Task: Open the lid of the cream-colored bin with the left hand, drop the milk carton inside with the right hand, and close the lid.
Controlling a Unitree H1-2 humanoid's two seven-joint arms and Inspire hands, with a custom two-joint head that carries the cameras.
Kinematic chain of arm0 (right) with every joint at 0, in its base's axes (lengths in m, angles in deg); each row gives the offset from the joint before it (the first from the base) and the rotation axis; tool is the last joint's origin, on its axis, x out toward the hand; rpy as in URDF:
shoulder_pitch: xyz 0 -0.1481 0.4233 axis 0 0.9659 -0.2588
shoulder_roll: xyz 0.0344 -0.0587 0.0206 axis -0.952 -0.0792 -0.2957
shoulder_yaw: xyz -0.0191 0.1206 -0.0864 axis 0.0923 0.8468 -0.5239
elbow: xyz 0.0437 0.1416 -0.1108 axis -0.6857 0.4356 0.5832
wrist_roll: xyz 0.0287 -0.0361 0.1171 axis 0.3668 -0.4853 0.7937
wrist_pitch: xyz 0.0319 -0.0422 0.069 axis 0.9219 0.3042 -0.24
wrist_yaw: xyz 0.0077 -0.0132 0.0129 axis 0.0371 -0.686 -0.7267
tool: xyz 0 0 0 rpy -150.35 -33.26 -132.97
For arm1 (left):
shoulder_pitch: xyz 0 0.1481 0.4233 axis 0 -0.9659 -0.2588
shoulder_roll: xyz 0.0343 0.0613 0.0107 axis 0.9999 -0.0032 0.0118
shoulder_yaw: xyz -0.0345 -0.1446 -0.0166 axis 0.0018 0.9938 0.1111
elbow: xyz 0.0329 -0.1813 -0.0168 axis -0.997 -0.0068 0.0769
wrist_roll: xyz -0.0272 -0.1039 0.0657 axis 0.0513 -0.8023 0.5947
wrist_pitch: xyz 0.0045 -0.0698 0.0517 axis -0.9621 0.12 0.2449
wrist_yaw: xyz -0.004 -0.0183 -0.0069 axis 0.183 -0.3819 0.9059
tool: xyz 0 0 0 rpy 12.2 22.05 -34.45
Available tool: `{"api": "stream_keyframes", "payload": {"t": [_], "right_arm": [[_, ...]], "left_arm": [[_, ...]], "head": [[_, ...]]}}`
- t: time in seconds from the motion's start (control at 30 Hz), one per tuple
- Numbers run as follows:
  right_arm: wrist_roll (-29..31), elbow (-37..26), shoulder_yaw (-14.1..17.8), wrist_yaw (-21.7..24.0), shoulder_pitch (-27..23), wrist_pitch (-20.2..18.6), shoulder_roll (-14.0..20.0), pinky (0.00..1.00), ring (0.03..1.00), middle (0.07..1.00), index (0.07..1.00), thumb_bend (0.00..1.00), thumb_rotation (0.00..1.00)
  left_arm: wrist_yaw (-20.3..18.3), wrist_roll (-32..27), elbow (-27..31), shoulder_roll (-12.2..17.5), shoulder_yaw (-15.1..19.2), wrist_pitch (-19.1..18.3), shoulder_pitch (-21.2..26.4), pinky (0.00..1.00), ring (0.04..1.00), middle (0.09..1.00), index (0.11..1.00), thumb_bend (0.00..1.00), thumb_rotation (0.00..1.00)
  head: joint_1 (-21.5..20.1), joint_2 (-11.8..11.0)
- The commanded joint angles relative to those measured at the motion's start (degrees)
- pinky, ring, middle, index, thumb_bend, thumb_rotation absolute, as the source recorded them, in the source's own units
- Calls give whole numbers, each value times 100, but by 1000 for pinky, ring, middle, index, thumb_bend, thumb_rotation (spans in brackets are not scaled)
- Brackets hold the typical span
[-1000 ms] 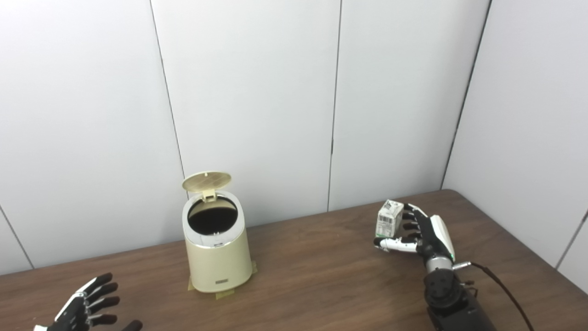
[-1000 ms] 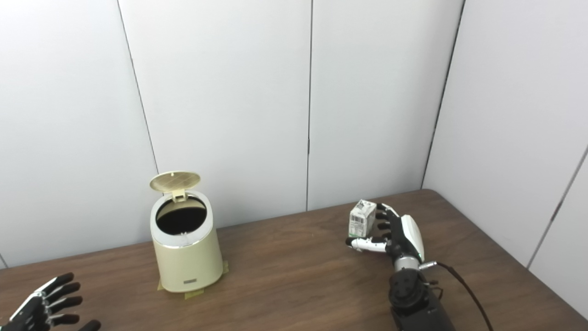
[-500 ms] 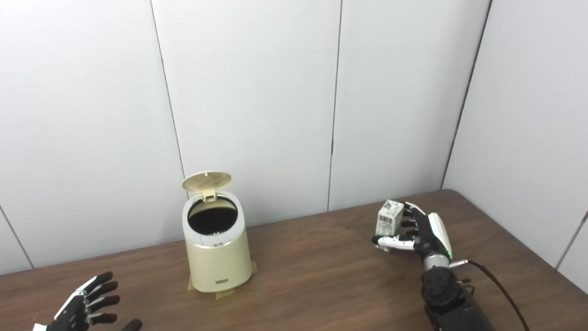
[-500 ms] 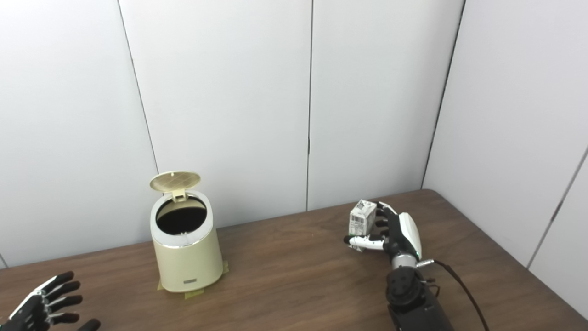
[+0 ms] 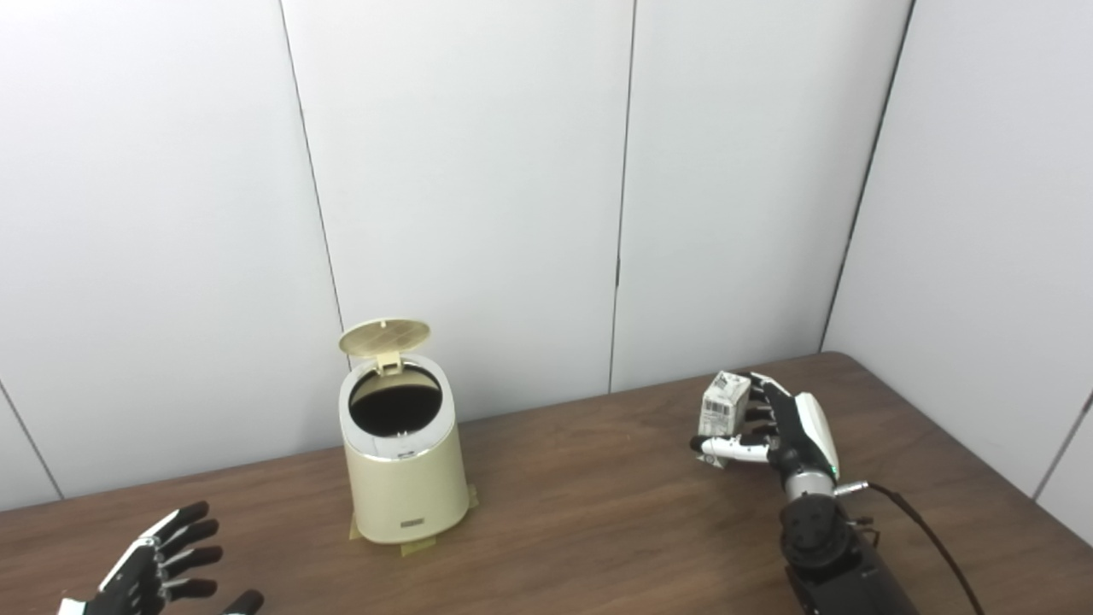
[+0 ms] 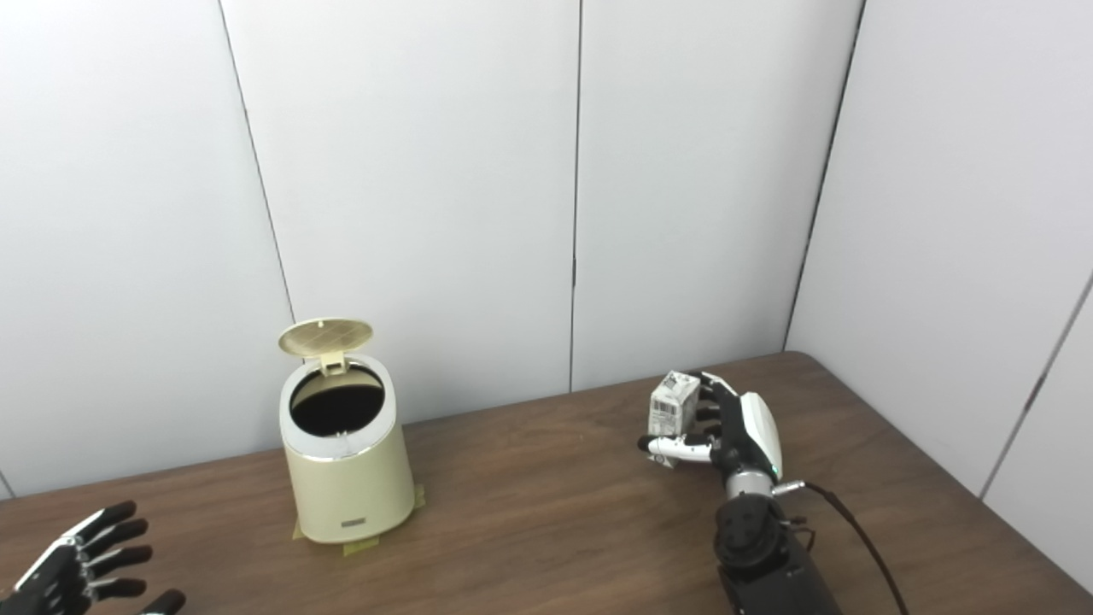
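Note:
The cream-colored bin (image 5: 403, 483) stands on the brown table (image 5: 598, 521) left of centre, its round lid (image 5: 383, 337) tipped up and back so the dark inside shows. A small white milk carton (image 5: 724, 403) stands at the right side of the table. My right hand (image 5: 781, 427) wraps it, fingers behind and thumb across its lower front, closing on it. My left hand (image 5: 158, 568) hovers open at the bottom left corner, fingers spread, well away from the bin.
Tape patches (image 5: 418, 547) hold the bin's base to the table. White wall panels (image 5: 478, 188) stand close behind the table and along its right side. A black cable (image 5: 931, 538) trails from my right wrist.
My right hand has shifted slightly left and closed further around the carton. My left hand has stayed nearly still at the bottom left. The bin and lid have not moved.

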Motion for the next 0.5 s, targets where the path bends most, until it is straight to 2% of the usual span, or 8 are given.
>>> {"api": "stream_keyframes", "payload": {"t": [0.0, 0.1, 0.3, 0.33, 0.37, 0.47], "right_arm": [[-18, -277, 34, -173, -306, 161, 43, 615, 702, 777, 811, 800, 148], [31, -243, 102, -323, -317, 313, -33, 611, 692, 756, 797, 788, 80], [31, -70, 166, -751, -317, 657, -147, 461, 539, 581, 660, 740, 16], [32, -33, 162, -794, -319, 710, -151, 428, 510, 521, 599, 634, 8], [39, 3, 160, -823, -325, 744, -154, 396, 479, 481, 562, 569, 3], [37, 95, 130, -855, -332, 844, -148, 339, 416, 444, 530, 529, 0]], "left_arm": [[0, 1, 224, 74, -1, 66, 145, 621, 728, 793, 825, 634, 0], [-16, -35, 258, 66, -1, 35, 141, 622, 732, 795, 828, 626, 0], [-41, -59, 310, 76, -4, -1, 136, 628, 733, 796, 829, 615, 0], [-40, -57, 311, 78, -5, 6, 137, 625, 730, 794, 826, 614, 0], [-39, -60, 320, 76, -3, -5, 136, 621, 727, 791, 823, 615, 0], [-32, -17, 358, 77, -12, -57, 128, 616, 721, 788, 820, 616, 0]], "head": [[-5, 11], [1, 17], [14, 55], [17, 62], [20, 69], [25, 79]]}}
